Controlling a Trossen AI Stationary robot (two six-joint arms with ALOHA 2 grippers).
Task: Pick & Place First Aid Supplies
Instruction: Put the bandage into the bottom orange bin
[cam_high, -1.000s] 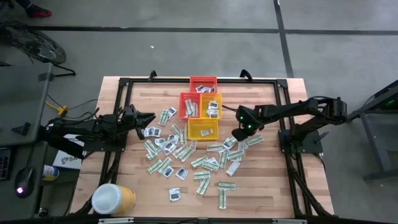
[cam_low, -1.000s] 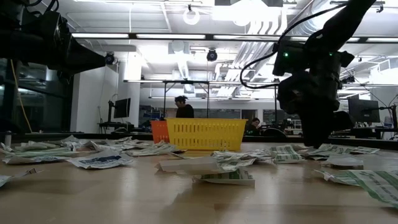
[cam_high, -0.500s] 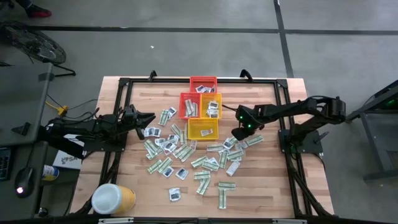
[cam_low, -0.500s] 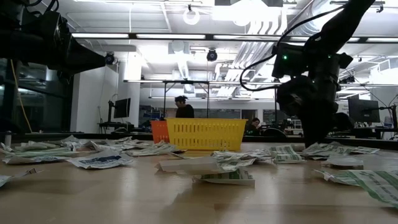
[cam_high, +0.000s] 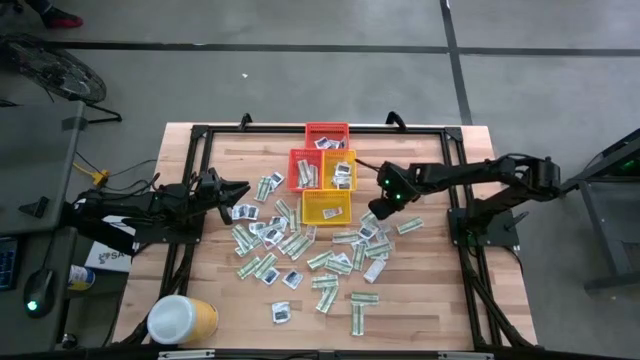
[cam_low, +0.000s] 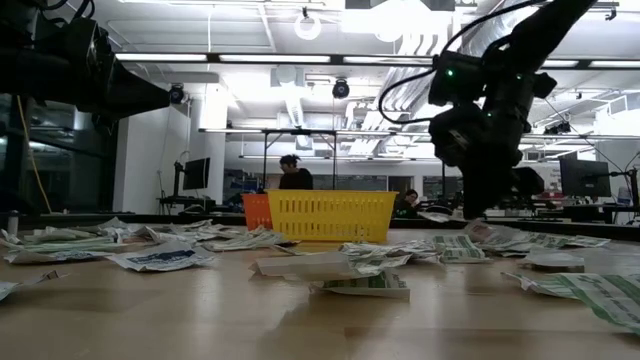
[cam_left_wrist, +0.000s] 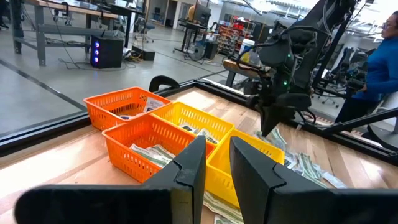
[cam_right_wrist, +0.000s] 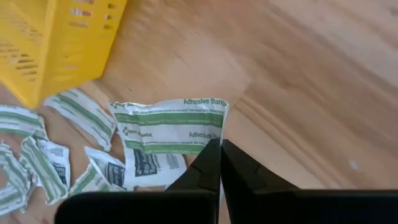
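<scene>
Green-and-white paper is pinched in my right gripper (cam_right_wrist: 219, 155): the fingers are pressed together on the edge of one adhesive bandage packet (cam_right_wrist: 171, 126), lifted clear of the wooden table (cam_high: 440, 300), just right of the yellow basket (cam_high: 326, 208) near the table's middle.

The hold is only on the packet's rim, so I judge it could slip out on the way over, or flutter and catch the basket wall instead of dropping in. From the right wrist view I cannot tell whether a second packet is clinging underneath; if one is, two would go over together.

My left gripper (cam_left_wrist: 214, 163) hovers above the table's left side with its fingers a little apart, holding nothing that I can see.

The remaining first aid supplies (cam_high: 300, 255) lie scattered across the table's middle and toward its front edge. The red basket (cam_high: 327, 135) and the orange baskets (cam_high: 322, 170) stand behind the yellow one, each already holding a few packets. A yellow tub (cam_high: 183, 320) with a white lid sits at the front left corner. Beyond the table is an open workshop with benches, and a person (cam_low: 294, 172) at the back.
</scene>
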